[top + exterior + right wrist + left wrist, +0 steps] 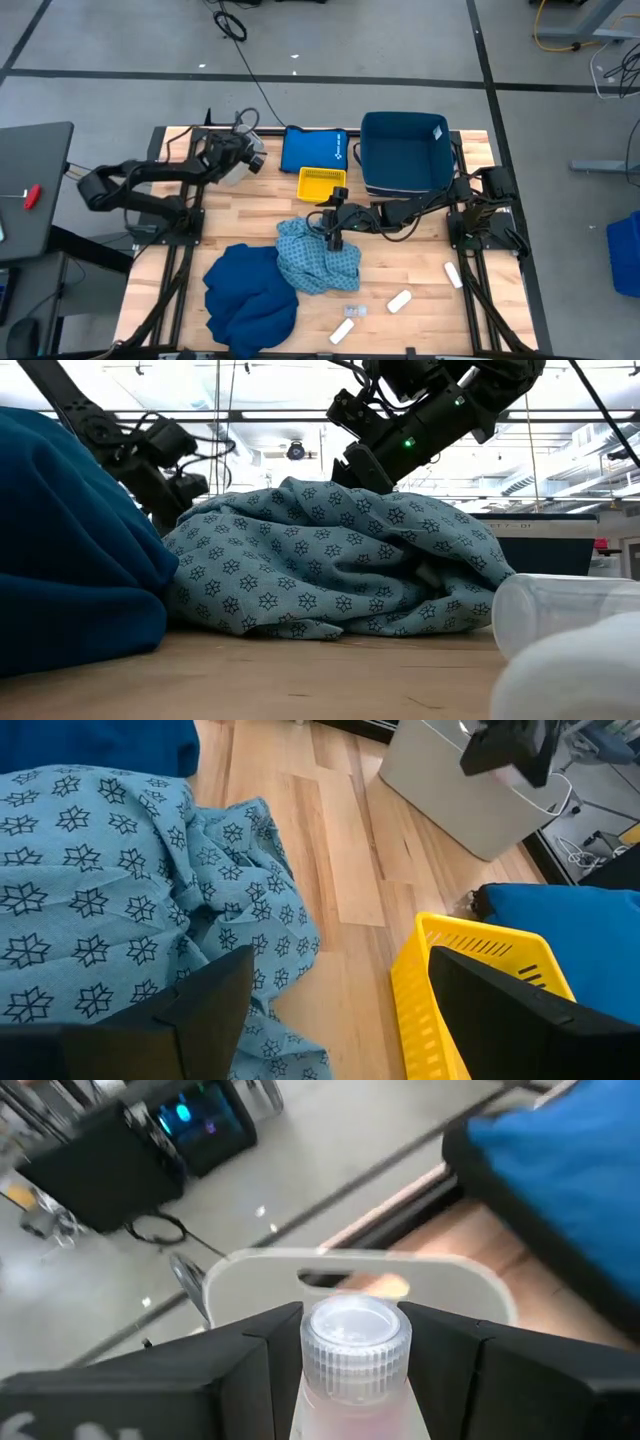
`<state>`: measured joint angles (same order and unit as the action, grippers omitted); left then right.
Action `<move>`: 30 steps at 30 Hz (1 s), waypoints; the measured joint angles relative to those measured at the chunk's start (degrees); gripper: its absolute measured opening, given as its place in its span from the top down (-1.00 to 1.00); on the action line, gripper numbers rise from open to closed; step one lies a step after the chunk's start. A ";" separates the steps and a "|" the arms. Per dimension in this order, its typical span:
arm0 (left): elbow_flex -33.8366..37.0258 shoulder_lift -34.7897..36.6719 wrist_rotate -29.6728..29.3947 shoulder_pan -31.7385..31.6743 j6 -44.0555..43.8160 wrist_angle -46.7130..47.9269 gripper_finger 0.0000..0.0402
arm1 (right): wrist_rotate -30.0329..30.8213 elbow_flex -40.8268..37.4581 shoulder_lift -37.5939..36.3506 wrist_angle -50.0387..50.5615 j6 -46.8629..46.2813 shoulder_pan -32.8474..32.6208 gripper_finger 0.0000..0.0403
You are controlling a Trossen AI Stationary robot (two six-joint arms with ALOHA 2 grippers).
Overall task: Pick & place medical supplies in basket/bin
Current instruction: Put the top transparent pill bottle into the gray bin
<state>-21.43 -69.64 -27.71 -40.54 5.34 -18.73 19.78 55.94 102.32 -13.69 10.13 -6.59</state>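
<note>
A capped vial (355, 1355) is being clamped by the left gripper (246, 152) left of the yellow basket (322, 183); it looks light, rigid, slippery. Below the basket, the limp patterned cloth (318, 256) is being hovered over by the right gripper (333, 232), jaws spread; a raised fold is judged the best hold. The fingertips are being hidden.

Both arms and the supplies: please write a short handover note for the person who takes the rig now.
Left tool: shut on a clear capped vial, held over the white bin at the table's back left.
Right tool: open, empty, at the patterned light-blue cloth, beside the yellow basket.
Dark-blue cloth lies at the front left. White rolls and a small clear vial lie at the front right.
Done: one vial picked. Left: drop it, then both cloths, rolls, vial.
</note>
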 joint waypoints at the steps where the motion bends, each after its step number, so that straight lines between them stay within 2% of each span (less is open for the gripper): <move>1: 0.00 -0.93 1.05 -0.67 -0.21 -0.49 0.28 | -0.03 0.00 0.00 0.02 -0.01 0.01 -0.53; 6: -0.16 -4.31 4.64 -3.43 -0.84 -2.39 0.28 | -0.04 0.00 0.00 0.00 -0.17 0.02 -0.53; 11: -0.22 -4.77 8.31 -5.16 -1.34 -2.49 0.28 | -0.03 0.00 0.00 -0.15 -0.22 0.02 -0.53; 22: -0.15 -4.88 8.67 -5.83 -1.09 -2.80 0.28 | -0.03 0.00 0.00 -0.69 -0.22 0.02 -0.53; 30: -0.11 -4.88 12.52 -7.95 -2.95 -1.85 0.28 | -0.51 0.00 0.00 -1.70 -0.24 0.01 -0.53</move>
<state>-21.54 -74.52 -15.19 -48.49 2.39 -20.58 19.27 55.94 102.32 -15.40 9.89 -6.58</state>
